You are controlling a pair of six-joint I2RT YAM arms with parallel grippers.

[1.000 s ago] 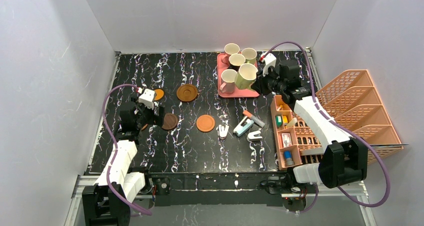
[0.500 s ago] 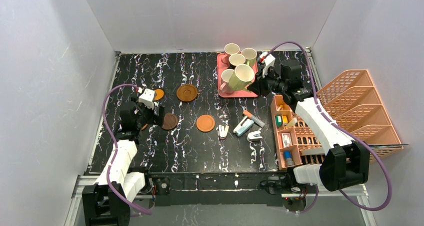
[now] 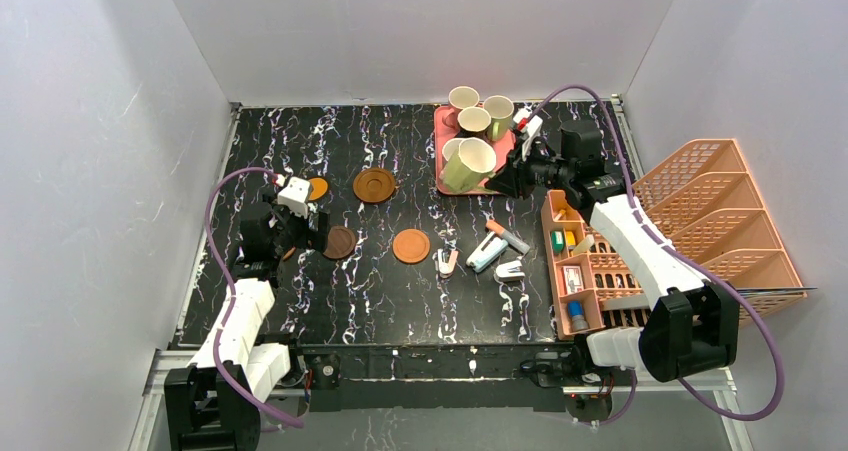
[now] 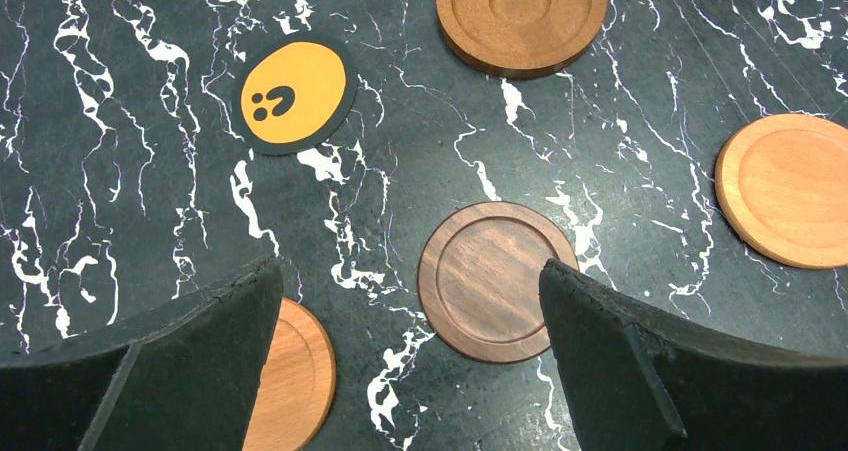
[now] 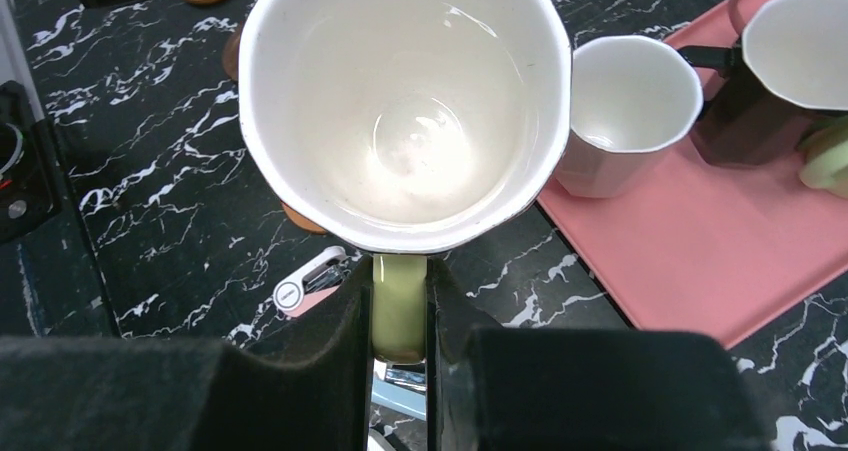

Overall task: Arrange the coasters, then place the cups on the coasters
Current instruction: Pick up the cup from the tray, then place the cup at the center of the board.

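Over tray (image 3: 497,178) edge, cup (image 3: 468,164) farther left

Counted five coasters flat and apart toward 9 o'clock in the top view: dark walnut coaster (image 3: 340,242); from it, yellow-orange disc (image 3: 318,188) at 11 o'clock, brown rimmed coaster (image 3: 374,185) at 1, orange coaster (image 3: 411,245) at 3, half-hidden coaster (image 3: 288,253) at 9. Found yellow-green cup (image 3: 468,164) held aloft by its handle, tilted. Logged four upright at 1 o'clock: near pink cup (image 3: 450,147), far pink cup (image 3: 463,97), dark brown cup (image 3: 473,121), second green cup (image 3: 498,109).

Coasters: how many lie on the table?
5, in the left wrist view: yellow coaster upper left, brown coaster top, dark coaster centre, orange coaster right, half-hidden coaster bottom left.
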